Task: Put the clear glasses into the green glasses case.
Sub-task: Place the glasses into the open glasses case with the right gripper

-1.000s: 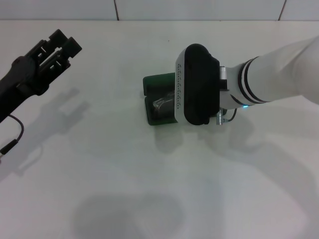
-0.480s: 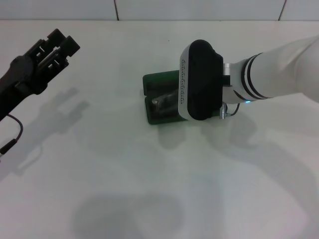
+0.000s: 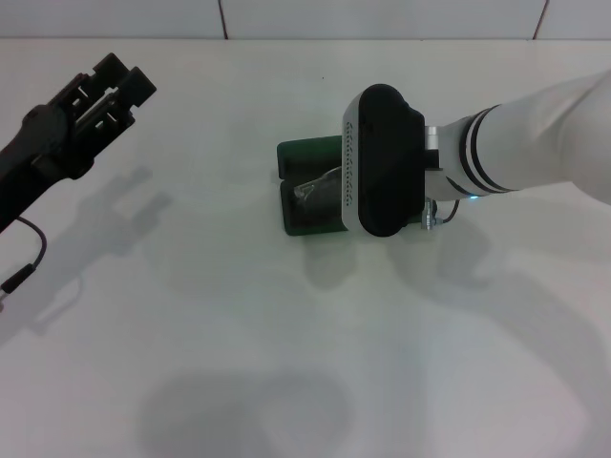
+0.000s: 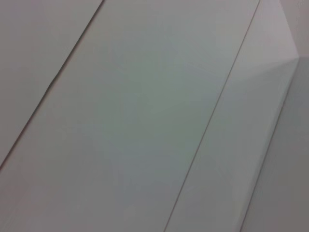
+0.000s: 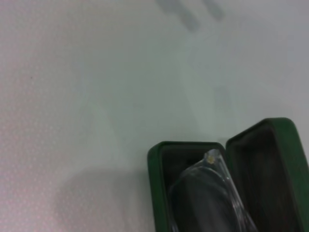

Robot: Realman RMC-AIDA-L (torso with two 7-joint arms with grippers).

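The green glasses case (image 3: 304, 158) lies open in the middle of the white table, its lid toward the far side. In the right wrist view the case (image 5: 155, 183) shows its dark lining. The clear glasses (image 5: 212, 191) rest slanted across the lower half, one hinge end near the case's rim. From the head camera the clear glasses (image 3: 318, 190) run under my right wrist housing (image 3: 382, 162), which hangs over the case's right part and hides the right gripper. My left gripper (image 3: 119, 81) is raised at the far left, open and empty, well away from the case.
White table all around the case, with a tiled wall along the back edge. A thin black cable (image 3: 29, 258) hangs from the left arm near the left edge. The left wrist view shows only pale wall panels.
My right wrist has shifted slightly to the right over the case. The glasses now lie more slanted inside it, and the case has nudged a little to the right. The left arm stays put.
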